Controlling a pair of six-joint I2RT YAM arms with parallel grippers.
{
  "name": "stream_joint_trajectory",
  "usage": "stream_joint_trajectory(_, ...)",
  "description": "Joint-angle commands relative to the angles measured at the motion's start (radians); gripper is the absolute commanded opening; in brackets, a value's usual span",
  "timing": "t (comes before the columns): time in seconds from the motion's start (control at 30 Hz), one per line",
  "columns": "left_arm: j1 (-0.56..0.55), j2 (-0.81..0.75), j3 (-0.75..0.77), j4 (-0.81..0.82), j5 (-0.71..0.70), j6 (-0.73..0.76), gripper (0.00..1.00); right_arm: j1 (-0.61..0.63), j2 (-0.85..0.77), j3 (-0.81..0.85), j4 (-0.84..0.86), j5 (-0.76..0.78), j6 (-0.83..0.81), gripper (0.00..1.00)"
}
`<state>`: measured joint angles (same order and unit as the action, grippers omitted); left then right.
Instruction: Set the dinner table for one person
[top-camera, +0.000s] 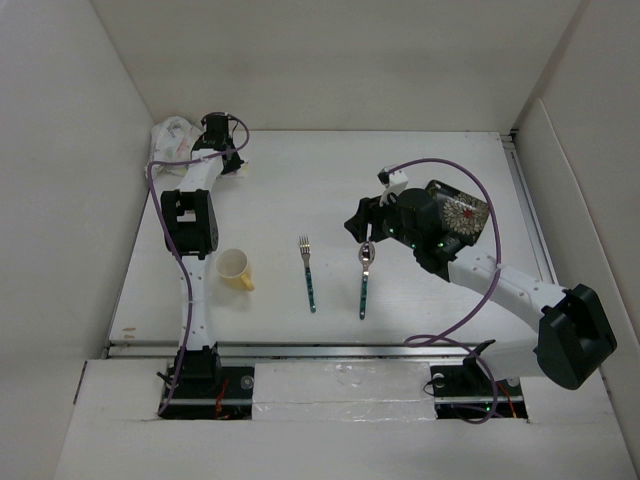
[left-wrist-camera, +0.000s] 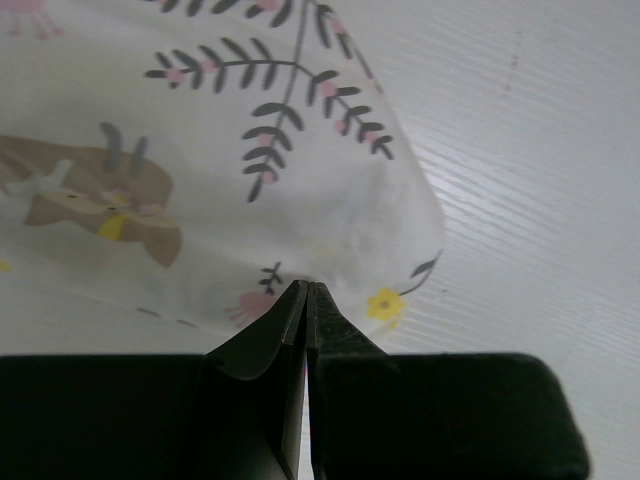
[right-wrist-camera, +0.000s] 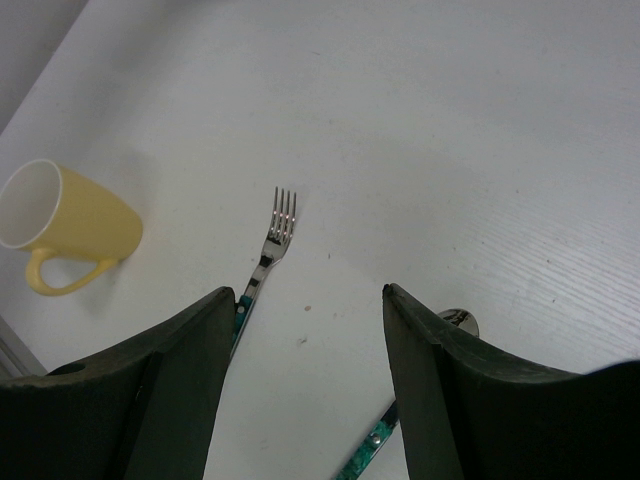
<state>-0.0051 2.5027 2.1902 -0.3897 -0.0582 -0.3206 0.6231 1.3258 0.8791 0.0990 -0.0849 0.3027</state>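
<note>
The white dinner table (top-camera: 300, 180) holds a fork (top-camera: 308, 272) and a spoon (top-camera: 365, 278), both with green handles, lying side by side near the front. A yellow mug (top-camera: 236, 269) stands upright left of the fork. A patterned cloth placemat (top-camera: 172, 137) is bunched at the far left corner. My left gripper (top-camera: 212, 127) is beside it; in the left wrist view the gripper (left-wrist-camera: 306, 288) is shut, just above the placemat's edge (left-wrist-camera: 250, 150). My right gripper (top-camera: 357, 222) hovers open and empty above the spoon's bowl. In the right wrist view the gripper (right-wrist-camera: 308, 292) frames bare table between fork (right-wrist-camera: 280, 225) and spoon (right-wrist-camera: 458, 320).
A dark plate with a patterned centre (top-camera: 462, 214) sits at the right, partly under my right arm. The mug also shows in the right wrist view (right-wrist-camera: 65, 225). White walls enclose the table on the left, back and right. A metal rail runs along the front edge (top-camera: 300, 350).
</note>
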Motion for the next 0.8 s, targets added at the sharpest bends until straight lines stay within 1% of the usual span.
stream_joint_trajectory(0.0,-0.039,-0.132,0.008,0.071,0.112,-0.037,0.00,0.009,0.004,0.072,0.068,0.024,0.000,0.66)
stream_joint_trajectory(0.1,-0.068,-0.209,0.014,0.101,0.146,-0.055,0.00,0.018,0.006,0.080,0.067,0.028,-0.002,0.66)
stream_joint_trajectory(0.17,-0.079,-0.240,-0.018,0.124,0.126,-0.069,0.00,0.018,0.006,0.086,0.062,0.030,-0.001,0.66)
stream_joint_trajectory(0.2,-0.079,-0.248,-0.027,0.124,0.092,-0.064,0.07,0.027,0.001,0.086,0.058,0.031,-0.002,0.66)
stream_joint_trajectory(0.23,-0.079,-0.237,-0.021,0.089,0.069,-0.051,0.21,0.027,-0.002,0.081,0.057,0.033,-0.001,0.66)
stream_joint_trajectory(0.27,-0.079,-0.222,-0.009,0.062,0.023,-0.023,0.45,0.027,-0.002,0.077,0.059,0.031,-0.001,0.66)
stream_joint_trajectory(0.3,-0.079,-0.190,0.005,0.023,-0.026,0.017,0.60,0.036,-0.008,0.069,0.067,0.033,-0.001,0.66)
stream_joint_trajectory(0.33,-0.079,-0.183,-0.012,0.022,-0.040,0.017,0.60,0.036,-0.008,0.069,0.067,0.033,0.003,0.66)
stream_joint_trajectory(0.37,-0.079,-0.182,-0.039,0.032,-0.046,0.028,0.63,0.036,-0.011,0.063,0.070,0.036,0.004,0.66)
stream_joint_trajectory(0.4,-0.079,-0.176,-0.061,0.037,-0.051,0.034,0.63,0.036,-0.013,0.061,0.070,0.036,0.006,0.66)
stream_joint_trajectory(0.43,-0.079,-0.165,-0.070,0.022,-0.086,0.044,0.63,0.036,-0.016,0.063,0.067,0.036,0.003,0.66)
stream_joint_trajectory(0.47,-0.079,-0.153,-0.067,0.011,-0.107,0.072,0.63,0.036,-0.017,0.064,0.064,0.036,0.000,0.66)
stream_joint_trajectory(0.57,-0.079,-0.127,-0.081,0.005,-0.133,0.087,0.64,0.036,-0.033,0.064,0.057,0.042,-0.010,0.66)
stream_joint_trajectory(0.6,-0.088,-0.110,-0.076,0.000,-0.167,0.107,0.64,0.036,-0.033,0.064,0.056,0.043,-0.011,0.66)
stream_joint_trajectory(0.77,-0.088,-0.065,-0.057,-0.003,-0.187,0.136,0.64,0.036,-0.039,0.072,0.042,0.024,-0.019,0.66)
